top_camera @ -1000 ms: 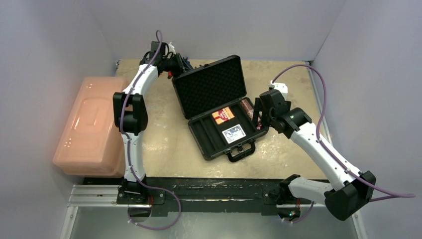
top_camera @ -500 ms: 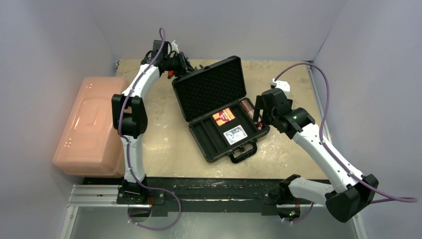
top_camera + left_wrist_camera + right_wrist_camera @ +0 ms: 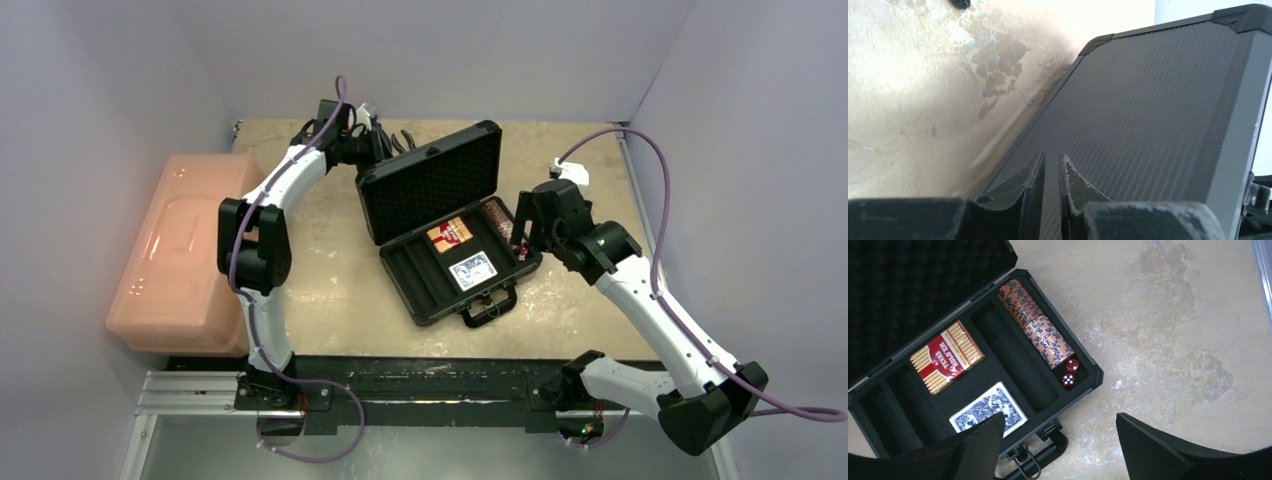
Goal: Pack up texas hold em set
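Note:
The black case (image 3: 437,285) lies open mid-table with its foam-lined lid (image 3: 430,185) tilted partly up. In the tray lie a red card deck (image 3: 946,356), a blue card deck (image 3: 989,410), one reddish chip roll (image 3: 1035,325) and two red dice (image 3: 1069,373). The case handle (image 3: 1040,460) points toward the arms. My left gripper (image 3: 388,150) is behind the lid. Its jaws stand nearly together and empty (image 3: 1052,162) against the lid's ribbed outer face (image 3: 1158,115). My right gripper (image 3: 1060,416) is open and empty above the case's right front corner.
A large pink translucent bin (image 3: 185,250) stands along the left wall. Grey walls close in the table on three sides. A black metal rail (image 3: 400,375) with the arm bases runs along the near edge. Bare tabletop (image 3: 1168,340) lies right of the case.
The lid has swung up from lying far back to a steeper tilt. My left gripper has moved right behind it. My right gripper has hardly moved.

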Tool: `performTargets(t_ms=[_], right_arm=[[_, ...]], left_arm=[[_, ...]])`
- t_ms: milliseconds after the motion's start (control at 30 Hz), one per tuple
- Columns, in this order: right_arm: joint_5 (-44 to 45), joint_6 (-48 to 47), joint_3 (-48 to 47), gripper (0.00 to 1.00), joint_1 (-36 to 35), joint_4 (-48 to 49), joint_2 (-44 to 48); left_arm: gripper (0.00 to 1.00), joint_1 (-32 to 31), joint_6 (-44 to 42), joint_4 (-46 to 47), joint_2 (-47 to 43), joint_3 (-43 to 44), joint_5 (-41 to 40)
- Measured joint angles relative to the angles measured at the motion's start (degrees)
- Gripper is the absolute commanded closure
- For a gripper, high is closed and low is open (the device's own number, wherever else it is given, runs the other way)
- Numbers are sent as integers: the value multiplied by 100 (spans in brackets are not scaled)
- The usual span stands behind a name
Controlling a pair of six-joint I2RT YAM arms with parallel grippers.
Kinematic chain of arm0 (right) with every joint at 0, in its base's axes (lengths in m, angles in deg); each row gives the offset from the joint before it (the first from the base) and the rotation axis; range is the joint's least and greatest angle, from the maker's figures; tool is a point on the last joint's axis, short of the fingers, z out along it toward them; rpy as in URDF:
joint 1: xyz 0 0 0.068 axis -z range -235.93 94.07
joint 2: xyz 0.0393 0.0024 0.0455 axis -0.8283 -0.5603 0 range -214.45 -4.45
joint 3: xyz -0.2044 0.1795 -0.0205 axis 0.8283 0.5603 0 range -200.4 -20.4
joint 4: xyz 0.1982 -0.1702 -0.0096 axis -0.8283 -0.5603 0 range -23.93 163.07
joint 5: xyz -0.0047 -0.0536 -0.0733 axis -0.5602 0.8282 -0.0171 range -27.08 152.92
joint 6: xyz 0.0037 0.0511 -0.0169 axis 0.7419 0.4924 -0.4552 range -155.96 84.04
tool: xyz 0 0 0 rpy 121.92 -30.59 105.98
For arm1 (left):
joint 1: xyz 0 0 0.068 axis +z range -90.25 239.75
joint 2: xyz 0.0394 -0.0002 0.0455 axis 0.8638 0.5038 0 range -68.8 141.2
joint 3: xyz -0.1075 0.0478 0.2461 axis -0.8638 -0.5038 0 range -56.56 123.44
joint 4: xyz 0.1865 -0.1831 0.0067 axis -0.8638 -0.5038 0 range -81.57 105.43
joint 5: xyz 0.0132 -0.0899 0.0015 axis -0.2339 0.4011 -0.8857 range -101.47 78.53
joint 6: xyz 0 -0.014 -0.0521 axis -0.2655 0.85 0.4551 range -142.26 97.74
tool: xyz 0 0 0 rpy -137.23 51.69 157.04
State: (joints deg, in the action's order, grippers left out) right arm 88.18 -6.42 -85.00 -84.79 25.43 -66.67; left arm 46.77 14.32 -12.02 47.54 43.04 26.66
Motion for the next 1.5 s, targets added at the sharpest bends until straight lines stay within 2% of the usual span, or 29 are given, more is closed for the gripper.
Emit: performTargets(t_ms=[967,1300,1500], right_arm=[[-13,319,0,14,2,-221,490],[623,721,-127,9,2,-848,540],[872,927,-160,9,0,-1095,549]], left_arm=[[85,-306,-61,326,-1735,-2269,-109],[85,-437,-125,402,-2271,-3106,-155],[85,-479,-177,382,-2531,-3285,-216]])
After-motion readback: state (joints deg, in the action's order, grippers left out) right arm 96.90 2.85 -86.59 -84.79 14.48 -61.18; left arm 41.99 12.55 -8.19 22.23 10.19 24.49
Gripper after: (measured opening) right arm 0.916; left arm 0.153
